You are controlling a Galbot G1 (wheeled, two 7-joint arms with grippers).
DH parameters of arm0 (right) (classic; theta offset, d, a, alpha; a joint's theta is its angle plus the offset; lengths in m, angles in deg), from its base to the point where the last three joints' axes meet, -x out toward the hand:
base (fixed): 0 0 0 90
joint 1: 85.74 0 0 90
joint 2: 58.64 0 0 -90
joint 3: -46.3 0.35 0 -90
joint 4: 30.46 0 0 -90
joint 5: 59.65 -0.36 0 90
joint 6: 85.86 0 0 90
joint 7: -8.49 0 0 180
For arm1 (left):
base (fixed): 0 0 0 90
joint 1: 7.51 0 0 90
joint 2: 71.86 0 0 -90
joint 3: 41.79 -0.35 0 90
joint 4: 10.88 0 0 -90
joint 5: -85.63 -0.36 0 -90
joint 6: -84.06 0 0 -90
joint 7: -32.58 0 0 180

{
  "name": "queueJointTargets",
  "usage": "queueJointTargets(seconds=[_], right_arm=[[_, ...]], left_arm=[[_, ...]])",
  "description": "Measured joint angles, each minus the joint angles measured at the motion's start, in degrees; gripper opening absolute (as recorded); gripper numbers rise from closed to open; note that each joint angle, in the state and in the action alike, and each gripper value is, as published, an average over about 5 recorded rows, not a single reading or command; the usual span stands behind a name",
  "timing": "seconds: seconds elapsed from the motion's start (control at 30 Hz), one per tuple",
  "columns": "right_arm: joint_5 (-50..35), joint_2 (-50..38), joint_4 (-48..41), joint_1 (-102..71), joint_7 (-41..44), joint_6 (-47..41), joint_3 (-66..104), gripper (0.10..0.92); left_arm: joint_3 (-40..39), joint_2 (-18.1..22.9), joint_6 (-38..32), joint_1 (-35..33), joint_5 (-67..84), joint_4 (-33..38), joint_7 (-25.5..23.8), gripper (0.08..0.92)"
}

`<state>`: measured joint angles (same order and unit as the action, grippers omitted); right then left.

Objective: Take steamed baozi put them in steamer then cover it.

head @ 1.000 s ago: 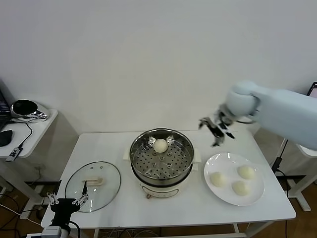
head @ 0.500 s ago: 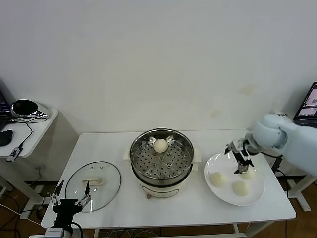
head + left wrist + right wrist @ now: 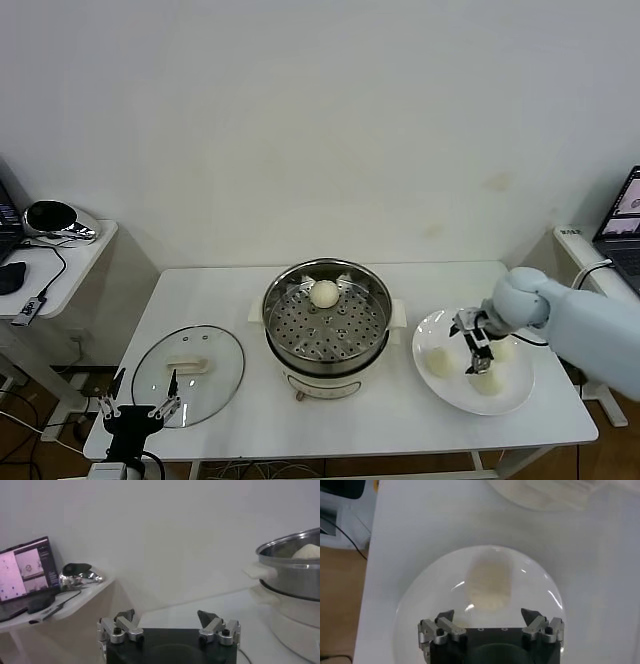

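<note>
One baozi (image 3: 324, 293) lies on the perforated tray of the steel steamer (image 3: 326, 330) at the table's middle. Three more baozi (image 3: 438, 361) (image 3: 486, 381) (image 3: 504, 349) rest on a white plate (image 3: 452, 324) to the right. My right gripper (image 3: 474, 345) hangs open just over the plate, among these buns; its wrist view has a blurred baozi (image 3: 490, 585) on the plate (image 3: 417, 592) ahead of the open right gripper (image 3: 490, 614). The glass cover (image 3: 188, 374) lies flat at the left. My left gripper (image 3: 138, 410) waits open above the table's front-left edge; from it the steamer (image 3: 295, 572) shows.
A side table (image 3: 70, 262) at the far left carries a dark round device (image 3: 50, 216) and cables. A laptop (image 3: 25, 570) stands on it in the left wrist view. Another laptop (image 3: 622, 228) sits at the far right.
My right arm swung from above the steamer's right side out and down to the plate, and now hovers low among the buns. The left gripper has barely shifted.
</note>
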<state>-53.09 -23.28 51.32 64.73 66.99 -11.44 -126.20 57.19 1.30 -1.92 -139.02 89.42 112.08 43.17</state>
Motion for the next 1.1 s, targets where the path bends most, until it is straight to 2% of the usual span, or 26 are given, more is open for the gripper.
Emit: queueJointTargets(seconds=[0.27, 0.6, 0.83, 1.1], right_arm=[[1.20, 3.37, -3.34, -2.98, -0.57, -0.16, 1.81, 0.777], [1.65, 4.88, -5.07, -4.00, -0.17, -0.25, 2.97, 0.588], [-0.63, 3.05, -3.37, -0.70, 1.13, -1.18, 1.98, 0.576], [-8.11, -1.25, 2.14, 13.21, 2.74, -4.19, -4.15, 0.586]], left_arm=[[0.06, 0.03, 0.00, 0.11, 0.02, -0.15, 0.00, 0.823], [0.03, 0.19, -0.05, 0.35, 0.07, -0.39, 0.04, 0.823], [0.07, 0.04, -0.05, 0.40, 0.20, -0.30, 0.05, 0.823], [-0.37, -0.44, -0.01, 1.07, 0.66, -0.49, 0.02, 0.823]])
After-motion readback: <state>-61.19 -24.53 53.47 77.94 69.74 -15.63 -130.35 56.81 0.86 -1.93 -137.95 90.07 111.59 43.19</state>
